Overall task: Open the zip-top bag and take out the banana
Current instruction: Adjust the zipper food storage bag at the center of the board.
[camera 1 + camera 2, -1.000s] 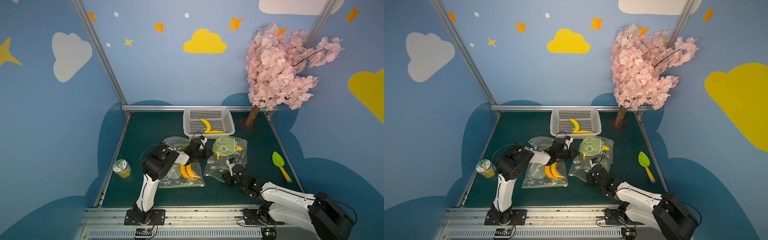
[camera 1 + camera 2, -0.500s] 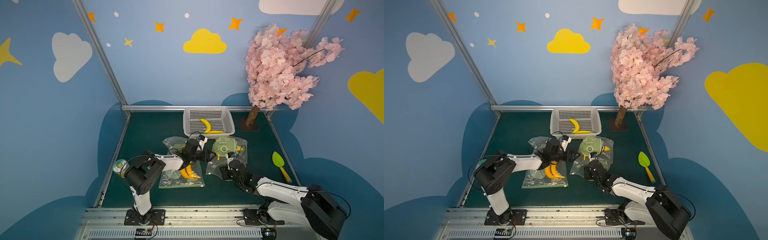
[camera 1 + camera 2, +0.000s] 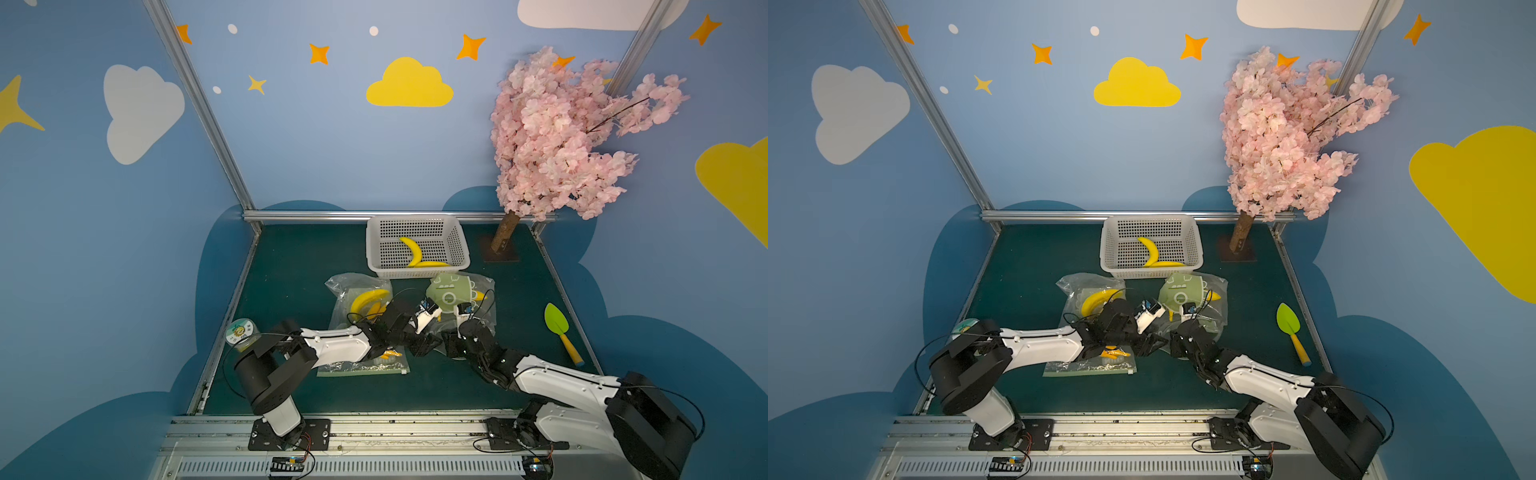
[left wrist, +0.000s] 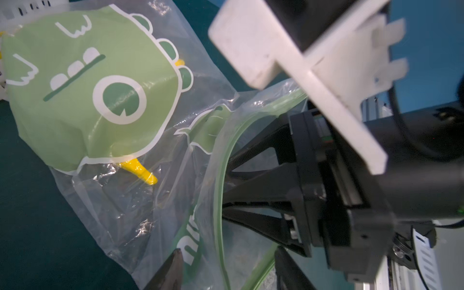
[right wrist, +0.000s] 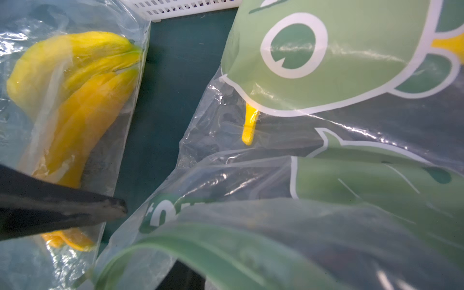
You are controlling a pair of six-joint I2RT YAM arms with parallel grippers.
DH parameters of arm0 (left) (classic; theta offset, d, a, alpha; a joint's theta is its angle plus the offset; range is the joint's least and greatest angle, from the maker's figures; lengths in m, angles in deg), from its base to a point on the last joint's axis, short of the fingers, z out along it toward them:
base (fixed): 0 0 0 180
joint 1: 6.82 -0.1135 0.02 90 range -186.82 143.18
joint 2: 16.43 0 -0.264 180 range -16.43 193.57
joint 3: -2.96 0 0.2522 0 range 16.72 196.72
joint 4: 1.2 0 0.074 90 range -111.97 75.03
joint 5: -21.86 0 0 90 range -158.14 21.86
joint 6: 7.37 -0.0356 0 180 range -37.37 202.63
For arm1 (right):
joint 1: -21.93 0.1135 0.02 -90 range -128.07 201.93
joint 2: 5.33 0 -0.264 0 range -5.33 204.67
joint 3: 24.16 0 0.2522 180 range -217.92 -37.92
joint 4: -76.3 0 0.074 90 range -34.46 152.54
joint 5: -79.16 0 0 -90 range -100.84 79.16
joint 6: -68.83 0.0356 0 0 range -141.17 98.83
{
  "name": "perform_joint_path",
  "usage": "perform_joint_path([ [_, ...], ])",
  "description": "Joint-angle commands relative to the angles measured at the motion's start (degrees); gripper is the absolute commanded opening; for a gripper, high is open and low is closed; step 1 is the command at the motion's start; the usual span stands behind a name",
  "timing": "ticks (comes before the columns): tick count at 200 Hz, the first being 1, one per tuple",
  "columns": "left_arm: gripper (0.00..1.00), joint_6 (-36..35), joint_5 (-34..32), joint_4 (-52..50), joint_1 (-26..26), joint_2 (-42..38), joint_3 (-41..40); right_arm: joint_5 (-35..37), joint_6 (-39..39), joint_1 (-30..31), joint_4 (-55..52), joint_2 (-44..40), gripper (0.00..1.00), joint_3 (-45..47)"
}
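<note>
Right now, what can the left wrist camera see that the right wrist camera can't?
Only the left wrist view shows the right gripper from outside, at the bag's green zip rim. Only the right wrist view shows a second clear bag holding bananas. Both show the green-printed zip-top bag and a yellow banana tip inside it.

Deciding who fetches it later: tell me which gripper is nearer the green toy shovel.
Right. The right gripper is at the mouth of the printed bag, on the side toward the shovel. The left gripper faces it from the far side, farther from the shovel.
</note>
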Motion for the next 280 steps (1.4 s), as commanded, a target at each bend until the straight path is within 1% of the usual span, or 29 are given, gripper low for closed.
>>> perform_joint_path([
  [1, 0.52, -2.0, -4.1, -2.7, 0.4, 1.0, 1.2, 0.9, -0.2, 0.0, -0.1, -0.6, 0.36, 0.2],
  [17, 0.48, -2.0, -4.8, -3.7, 0.5, 1.3, 2.1, 0.9, 0.7, 0.0, -1.5, -1.4, 0.36, 0.3],
  [32, 0.42, -2.3, -4.8, -4.3, 0.5, 2.4, 3.1, 0.9, 1.5, -0.1, -2.7, -2.3, 0.36, 0.4],
  [54, 0.37, -2.0, -5.4, -4.4, 0.5, 3.9, 4.5, 0.8, 2.0, 0.0, -4.0, -3.7, 0.36, 0.6],
  [77, 0.23, -1.5, -5.6, -4.5, 0.5, 4.8, 5.9, 0.6, 2.4, 0.0, -5.4, -4.9, 0.36, 1.0],
  [99, 0.19, -1.5, -4.4, -4.6, 0.6, 5.4, 7.1, 0.6, 3.0, -0.1, -5.6, -6.0, 0.36, 2.0],
  [107, 0.14, -1.2, -4.3, -4.6, 0.6, 5.6, 7.2, 0.7, 3.0, 0.0, -5.1, -6.3, 0.36, 2.6],
  [114, 0.05, -0.9, -4.2, -4.5, 0.6, 5.6, 7.3, 0.7, 3.0, 0.0, -4.8, -6.7, 0.37, 3.0],
  [117, 0.03, -0.8, -4.1, -4.4, 0.7, 5.6, 7.3, 0.7, 3.0, 0.0, -4.6, -6.8, 0.36, 3.3],
  [134, 0.02, 0.2, -4.6, -4.1, 1.0, 4.7, 7.0, 0.4, 2.9, 0.0, -4.2, -7.5, 0.37, 4.1],
  [160, 0.02, 1.2, -7.9, -3.3, 2.2, 2.1, 5.5, -1.7, 1.3, 0.0, -1.7, -7.7, 0.38, 5.4],
  [192, 0.02, 1.4, -13.4, -1.5, 5.5, -1.1, 3.6, -1.1, 0.7, 0.3, 4.8, -5.8, 0.47, 6.6],
  [209, 0.02, 2.4, -15.0, 0.3, 6.9, -1.9, 2.8, -0.5, 0.0, 0.6, 7.8, -3.5, 0.5, 6.2],
  [223, 0.02, 2.9, -16.4, 1.3, 8.0, -2.3, 2.7, 0.0, -0.7, 1.0, 10.8, -1.5, 0.55, 5.6],
  [241, 0.02, 3.3, -18.0, 1.9, 9.5, -2.0, 3.2, 1.3, -1.9, 2.0, 14.3, 0.9, 0.57, 4.8],
  [260, 0.02, 5.1, -19.1, 2.1, 9.8, -1.3, 3.8, 2.5, -3.0, 3.0, 17.0, 2.1, 0.59, 4.3],
  [280, 0.02, 7.0, -21.7, 2.6, 9.9, -1.3, 3.8, 2.8, -3.5, 3.6, 17.1, 2.5, 0.61, 3.8],
])
